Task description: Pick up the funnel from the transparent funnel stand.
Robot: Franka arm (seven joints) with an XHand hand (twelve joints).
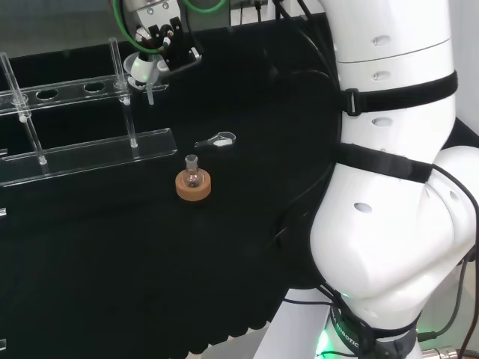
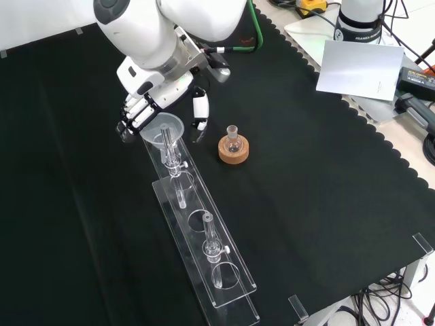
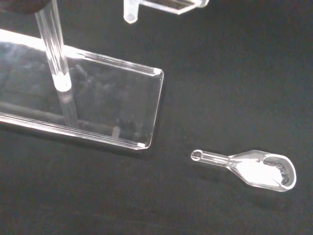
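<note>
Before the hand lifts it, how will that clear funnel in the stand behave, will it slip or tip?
The funnel looks like thin clear glass or plastic, so probably light, smooth and slippery under the fingers. Its wide cone sits atop a narrow stem through the transparent funnel stand, so it may tilt and catch unless raised straight. Likely fragile if knocked.

One clear funnel (image 2: 164, 132) with a wide cone — just the one — sits at the end of one long transparent plastic funnel stand (image 2: 204, 251); that stand has two upright clear posts, seen in the front view. One small round-bottomed glass flask (image 2: 232, 139) rests on one tan cork ring (image 2: 234, 150). One clear glass scoop (image 3: 254, 168) with a short handle lies on the single black cloth (image 2: 326, 176), holding a white powder. One black and white hand (image 2: 146, 109) — on one white arm (image 1: 389, 172)
</note>
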